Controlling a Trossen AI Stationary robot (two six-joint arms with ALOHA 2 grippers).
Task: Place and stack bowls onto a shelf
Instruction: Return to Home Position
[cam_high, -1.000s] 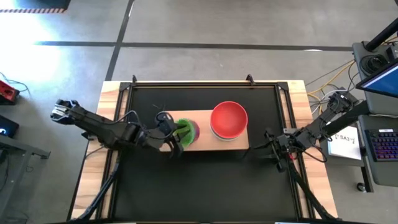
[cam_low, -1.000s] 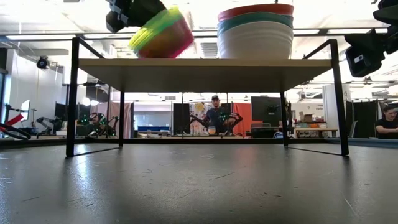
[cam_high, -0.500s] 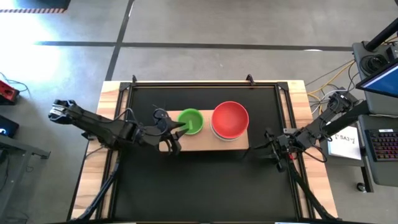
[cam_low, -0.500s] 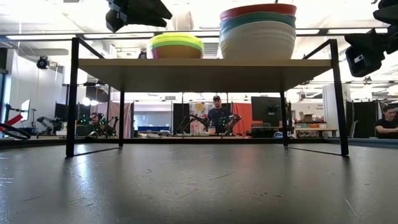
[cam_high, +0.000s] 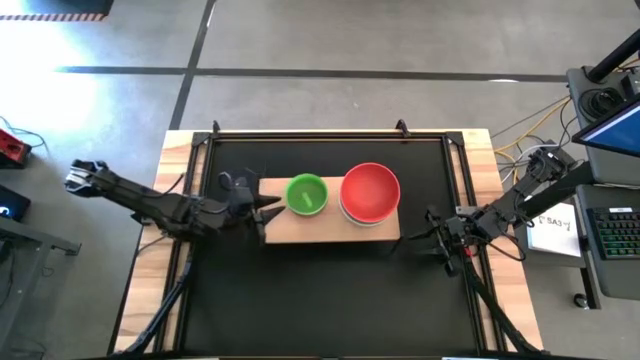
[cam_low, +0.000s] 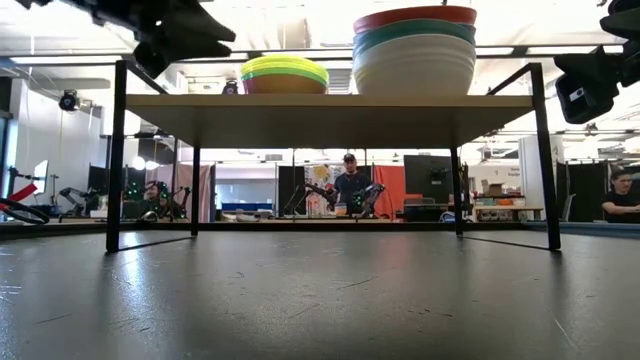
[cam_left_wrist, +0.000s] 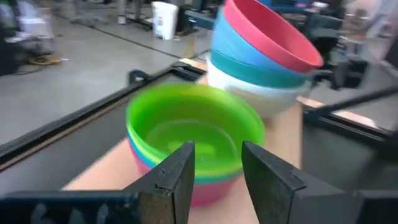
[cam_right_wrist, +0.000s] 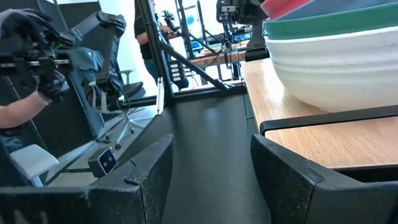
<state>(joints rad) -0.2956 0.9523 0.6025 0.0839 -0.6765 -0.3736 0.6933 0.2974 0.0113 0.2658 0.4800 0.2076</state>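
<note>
Backing away was the left gripper (cam_high: 266, 207): half a second before it had hung over the green bowl (cam_high: 306, 194), and now it stood just off the left end of the shelf (cam_high: 322, 231), its fingers (cam_left_wrist: 177, 179) spread apart and holding nothing. The right gripper (cam_high: 432, 238) waited off the shelf's other end, likewise parted and empty. All the bowls I could see sat on the shelf in two piles, the small pile on the left and the big pile, topped by the red bowl (cam_high: 369, 190), just beside it. They looked like thin, stiff plastic, so I judged them light and rather slick. Nested like that they would shift easily, and the rim seemed the only sensible place to pinch one. From overhead only the two top bowls showed and the shelf read as a flat board. The table-level camera showed it raised on dark legs, with the rims layered in each pile. The left wrist camera picked out a blue bowl (cam_left_wrist: 239, 50) tucked between the red and the teal, which the low view barely gave away.
</note>
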